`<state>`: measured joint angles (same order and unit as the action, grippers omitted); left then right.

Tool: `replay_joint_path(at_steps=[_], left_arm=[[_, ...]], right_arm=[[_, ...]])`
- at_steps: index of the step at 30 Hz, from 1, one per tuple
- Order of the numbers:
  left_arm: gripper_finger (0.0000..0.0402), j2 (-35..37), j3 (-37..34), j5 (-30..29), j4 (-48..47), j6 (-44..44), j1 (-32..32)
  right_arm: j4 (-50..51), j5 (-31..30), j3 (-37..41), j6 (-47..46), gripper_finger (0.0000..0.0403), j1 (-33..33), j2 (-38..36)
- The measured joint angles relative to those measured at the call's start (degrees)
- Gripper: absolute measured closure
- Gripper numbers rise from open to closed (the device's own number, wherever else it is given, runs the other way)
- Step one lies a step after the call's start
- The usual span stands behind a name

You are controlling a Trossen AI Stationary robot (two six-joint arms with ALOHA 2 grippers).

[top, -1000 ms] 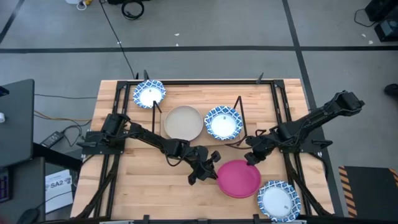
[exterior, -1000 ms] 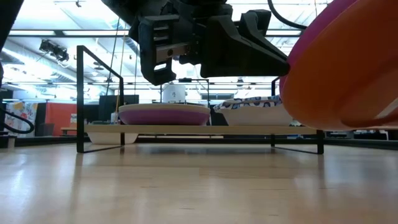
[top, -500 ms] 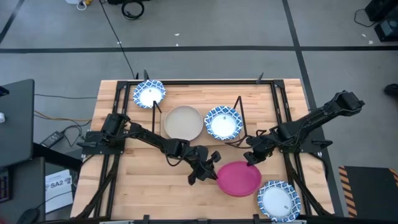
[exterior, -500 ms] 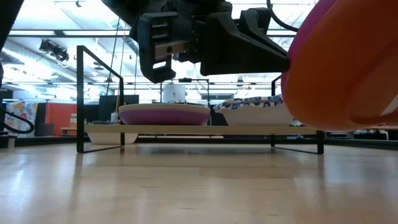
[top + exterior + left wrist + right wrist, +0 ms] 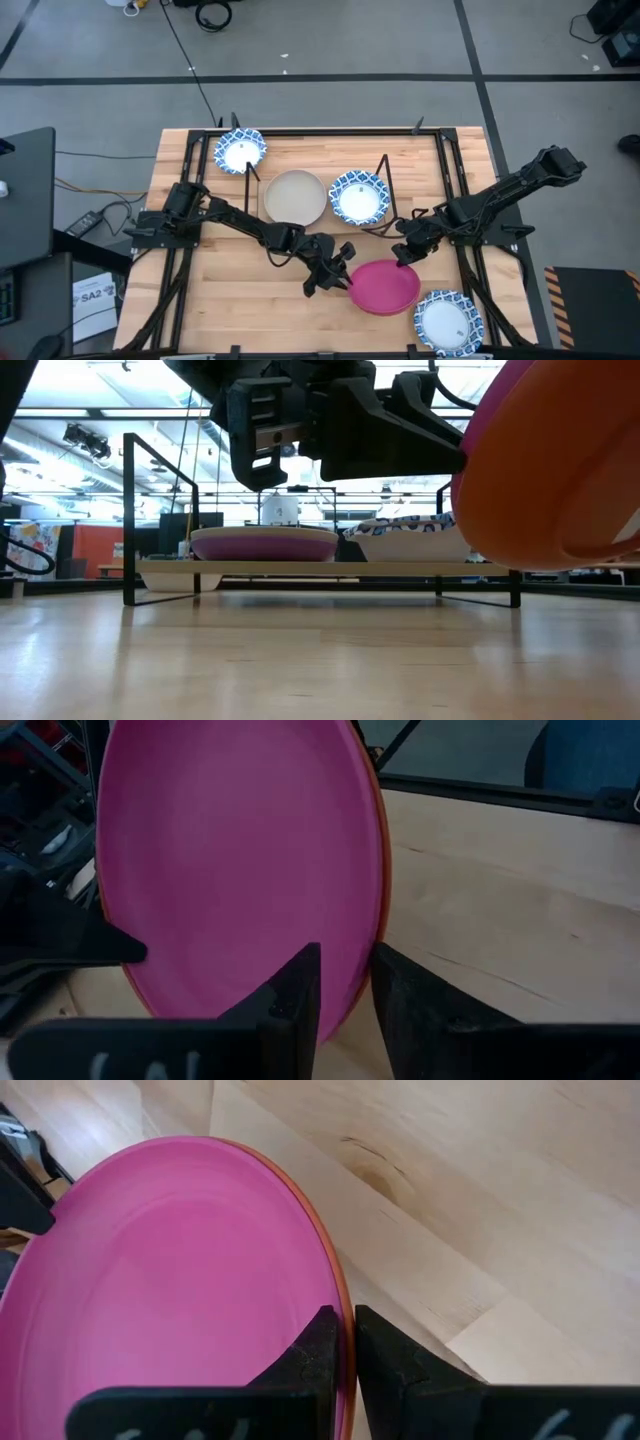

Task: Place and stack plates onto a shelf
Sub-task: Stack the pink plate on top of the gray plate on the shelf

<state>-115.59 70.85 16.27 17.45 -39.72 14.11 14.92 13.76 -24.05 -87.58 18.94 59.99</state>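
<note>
Our left gripper straddles the round magenta plate at its nine o'clock rim, jaws slightly apart; our right gripper pinches its twelve o'clock rim. The black-rod shelf lies at twelve o'clock.

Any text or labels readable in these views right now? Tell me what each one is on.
"SA2": on a white sheet lying on the floor left of the table; its smaller print is too small to read.
White marks on the wrist-view gripper bodies are cut off, unreadable.
Nothing legible on the plates or shelf.
</note>
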Motion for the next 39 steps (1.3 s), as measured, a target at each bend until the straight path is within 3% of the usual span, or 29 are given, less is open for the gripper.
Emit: replay_joint_path(at_steps=[16, 26, 39], left_arm=[[0.0311, 0.07, 0.0, 3.91, 0.22, -0.57, 0.24], [0.0388, 0.07, 0.0, 4.72, 0.13, -3.65, 0.39], [0.0387, 0.07, 0.0, 4.67, 0.65, -3.39, 0.36]], right_arm=[[0.13, -0.64, -0.02, -1.34, 0.0369, -0.06, 0.0], [0.11, -0.83, -0.04, -1.19, 0.0369, -0.07, 0.0], [0.03, -0.79, -0.02, -0.89, 0.0355, -0.04, 0.0]])
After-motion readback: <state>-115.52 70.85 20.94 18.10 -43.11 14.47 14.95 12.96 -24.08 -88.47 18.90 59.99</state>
